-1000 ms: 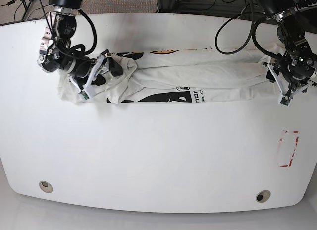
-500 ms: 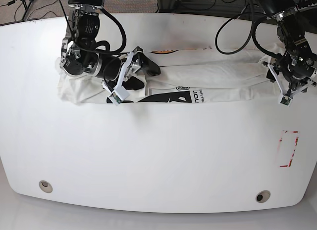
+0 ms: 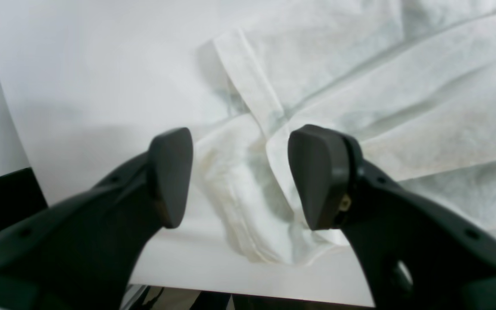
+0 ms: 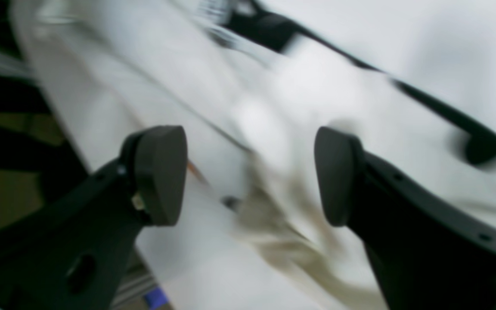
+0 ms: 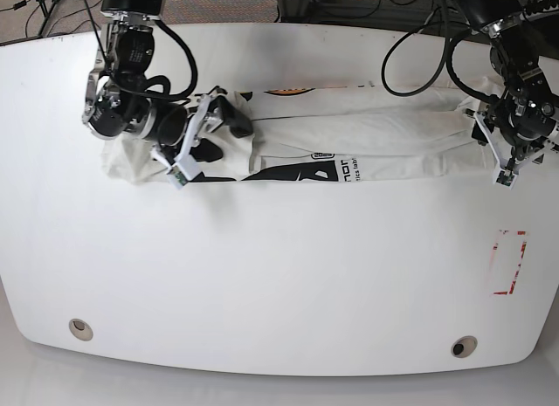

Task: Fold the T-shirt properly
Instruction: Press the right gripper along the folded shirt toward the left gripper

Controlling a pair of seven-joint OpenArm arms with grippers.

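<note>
Across the far side of the table (image 5: 279, 275) lies the shirt (image 5: 367, 131), folded into a long strip. I have both grippers, left (image 3: 239, 176) and right (image 4: 248, 176), over its ends, fingers apart, holding nothing, ready to grab.

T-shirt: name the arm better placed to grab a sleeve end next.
Probably left. The left gripper is open, hanging over the T-shirt hem at the table edge. The right gripper is open too, but mid-shirt in a blurred view.
</note>
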